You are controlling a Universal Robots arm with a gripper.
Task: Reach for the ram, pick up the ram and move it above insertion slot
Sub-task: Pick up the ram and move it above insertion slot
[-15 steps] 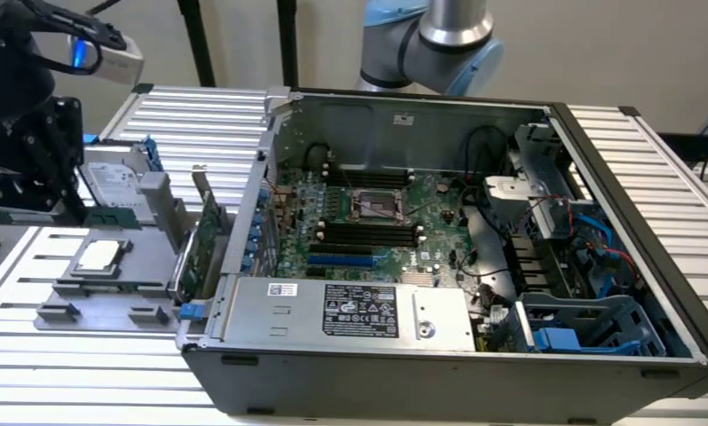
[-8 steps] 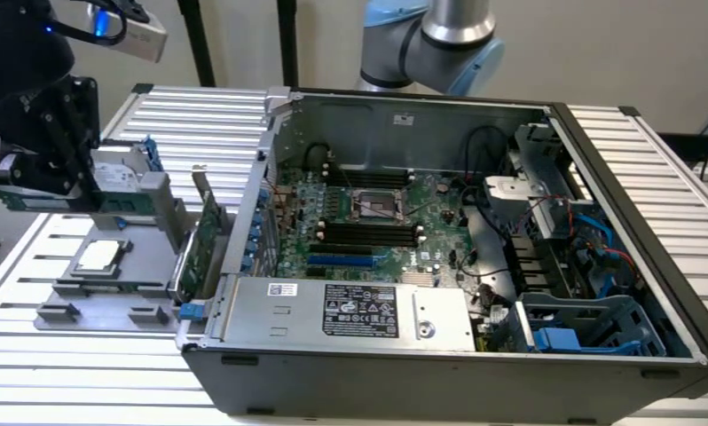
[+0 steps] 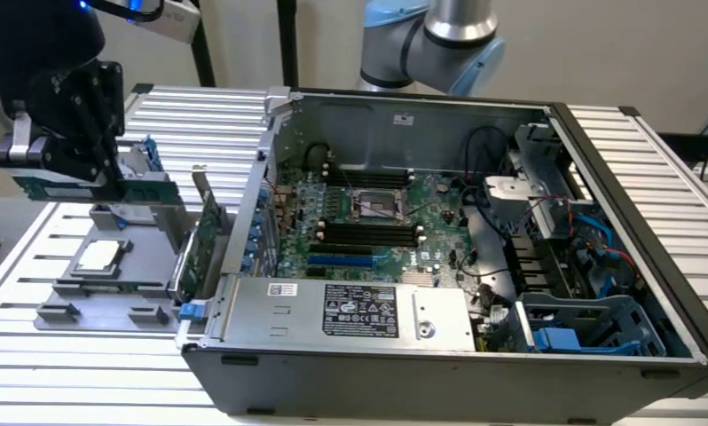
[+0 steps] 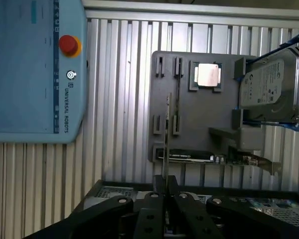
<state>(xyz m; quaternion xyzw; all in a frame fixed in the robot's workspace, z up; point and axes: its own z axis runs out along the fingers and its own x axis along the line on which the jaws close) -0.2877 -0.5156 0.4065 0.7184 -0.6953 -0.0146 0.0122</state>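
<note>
Gripper: black metal two-finger gripper [image 3: 64,151] near the left edge of the ribbed table in the exterior view; part of its body runs off the frame edge.
Jaws: closed onto the ram; in the wrist view the two black fingers [image 4: 157,191] meet tightly on the board's near end.
Ram: long, thin, flat green circuit-board stick [image 3: 94,188], held lifted above the fixture. In the wrist view it is seen edge-on as a slim pale-green blade [image 4: 166,134], so its chips and label are hard to make out.
Table: silver ribbed aluminium slat table [image 3: 46,351], with long parallel grooves.
Fixture: grey matte plastic holder block [image 3: 99,293] with moulded slots and raised tabs, lying toward the table's left edge.
Processor: square silver-capped chip [image 3: 98,256] seated in a pocket of the fixture.
Expansion card: larger green board with a metal bracket [image 3: 200,253], standing on edge between the fixture and the case; its face is mostly hidden.
Computer case: open black and grey sheet-metal tower [image 3: 449,355] lying on its side at the table's middle and right.
Motherboard: green board [image 3: 378,226] with black memory slots, partly hidden by cables.
Teach pendant: pale blue flat panel with a red round button [image 4: 35,69], cut off by the wrist view's edge.
Hard drive: silver metal box with a printed label [image 4: 266,87], in a blue-edged bracket.
</note>
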